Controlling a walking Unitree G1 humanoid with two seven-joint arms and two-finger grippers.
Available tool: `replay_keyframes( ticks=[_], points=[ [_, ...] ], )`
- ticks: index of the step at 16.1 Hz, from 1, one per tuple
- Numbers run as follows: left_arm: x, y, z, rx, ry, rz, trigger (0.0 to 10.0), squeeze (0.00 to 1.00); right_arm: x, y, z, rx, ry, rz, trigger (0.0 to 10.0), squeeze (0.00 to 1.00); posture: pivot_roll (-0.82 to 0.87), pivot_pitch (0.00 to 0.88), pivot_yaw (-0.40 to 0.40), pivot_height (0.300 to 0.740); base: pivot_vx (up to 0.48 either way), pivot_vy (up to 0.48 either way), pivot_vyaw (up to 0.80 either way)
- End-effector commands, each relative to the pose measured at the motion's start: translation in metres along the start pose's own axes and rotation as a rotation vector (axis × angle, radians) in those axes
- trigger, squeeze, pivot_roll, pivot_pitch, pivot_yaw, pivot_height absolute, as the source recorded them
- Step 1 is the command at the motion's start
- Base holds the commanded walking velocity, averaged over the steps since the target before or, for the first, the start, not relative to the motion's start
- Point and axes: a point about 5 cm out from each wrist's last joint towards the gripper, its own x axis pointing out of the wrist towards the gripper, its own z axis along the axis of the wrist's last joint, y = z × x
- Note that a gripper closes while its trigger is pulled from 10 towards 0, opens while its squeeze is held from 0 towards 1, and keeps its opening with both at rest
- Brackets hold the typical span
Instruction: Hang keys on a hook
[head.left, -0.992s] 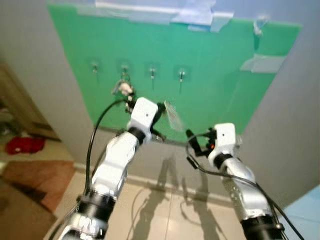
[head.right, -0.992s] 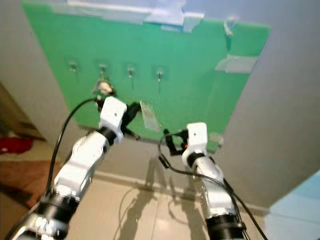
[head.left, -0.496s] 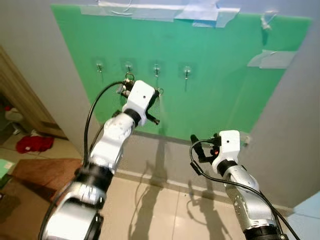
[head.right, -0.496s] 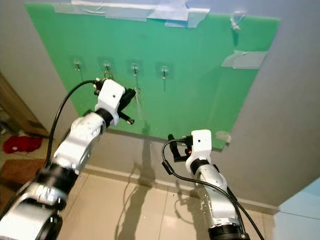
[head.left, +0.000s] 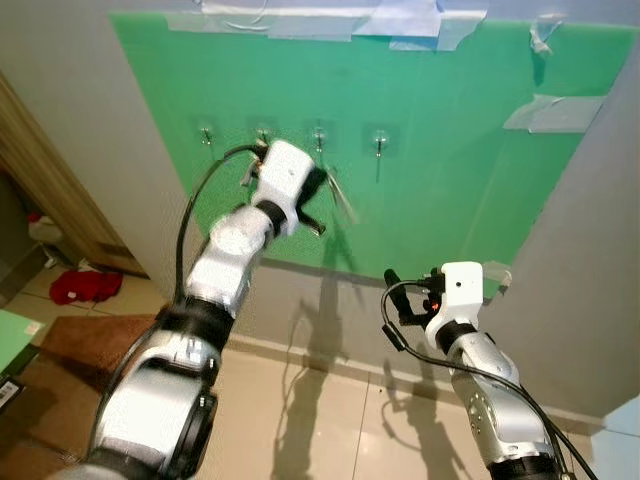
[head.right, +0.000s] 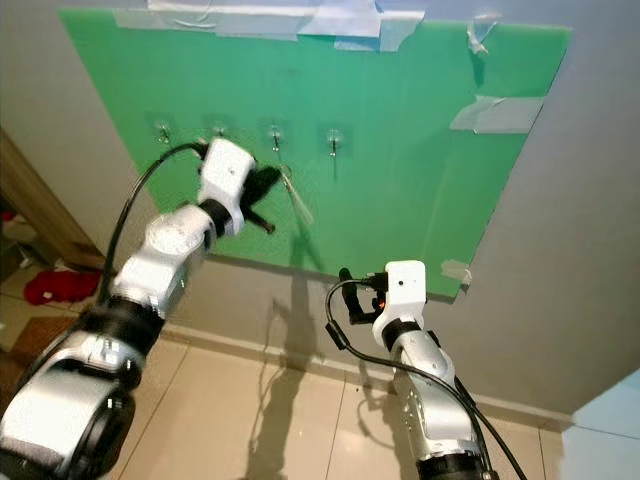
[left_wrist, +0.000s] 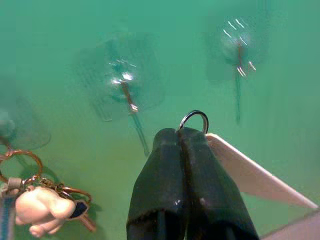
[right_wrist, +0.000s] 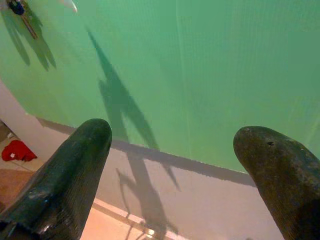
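Observation:
A green board (head.left: 440, 150) on the wall carries a row of small clear hooks (head.left: 380, 143). My left gripper (head.left: 322, 182) is raised just below the third hook (head.left: 320, 135), shut on a metal key ring (left_wrist: 195, 118) with a white tag (head.left: 343, 198) sticking out to the right. In the left wrist view the ring sits between two hooks, close under one hook (left_wrist: 128, 93) and apart from it. Another key bunch with a pale figure (left_wrist: 42, 209) hangs beside it. My right gripper (head.left: 396, 292) is held low in front of the wall, open and empty.
Tape strips (head.left: 410, 20) hold the board's top edge. A wooden door frame (head.left: 55, 180) and a red cloth (head.left: 82, 287) on the floor lie to the left. Tiled floor (head.left: 330, 420) runs below the wall.
The left gripper has lifted the key ring a little closer to the hook row; the white tag sticks out to the right. The camera has shifted slightly.

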Motion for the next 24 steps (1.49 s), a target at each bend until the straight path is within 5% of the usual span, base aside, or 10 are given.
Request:
replay_keyframes(
  ticks=[1, 3, 5, 10, 16, 24],
  points=[
    [0.001, 0.009, 0.003, -0.076, 0.0, 0.019, 0.0, 0.0, 0.0, 0.001, 0.003, 0.004, -0.01, -0.002, 10.0, 0.0, -0.11, 0.0, 0.133, 0.74, 0.0, 0.0, 0.0],
    [0.003, 0.014, 0.003, -0.178, -0.004, 0.036, 0.0, 0.0, 0.0, 0.002, 0.003, 0.004, -0.01, -0.002, 10.0, 0.0, -0.11, 0.0, 0.133, 0.74, 0.0, 0.0, 0.0],
    [0.005, 0.023, 0.0, -0.365, -0.003, 0.057, 0.0, 0.0, 0.0, 0.001, 0.004, 0.003, -0.011, -0.004, 10.0, 0.0, -0.12, 0.0, 0.135, 0.74, 0.0, 0.0, 0.0],
    [0.007, 0.025, -0.005, -0.523, -0.004, 0.065, 0.0, 0.0, -0.001, 0.001, 0.003, 0.005, -0.011, -0.012, 10.0, 0.0, -0.12, 0.0, 0.146, 0.74, 0.0, 0.0, 0.0],
    [0.014, 0.019, 0.005, -0.427, -0.018, 0.022, 0.0, 0.0, -0.002, 0.001, 0.003, 0.007, -0.013, -0.02, 10.0, 0.0, -0.13, 0.0, 0.15, 0.74, 0.0, 0.0, 0.0],
    [0.014, 0.03, 0.007, -0.41, 0.003, 0.1, 0.0, 0.0, -0.008, 0.001, 0.0, 0.012, -0.008, -0.031, 10.0, 0.0, -0.14, 0.0, 0.162, 0.74, 0.0, 0.0, 0.0]
  ],
)
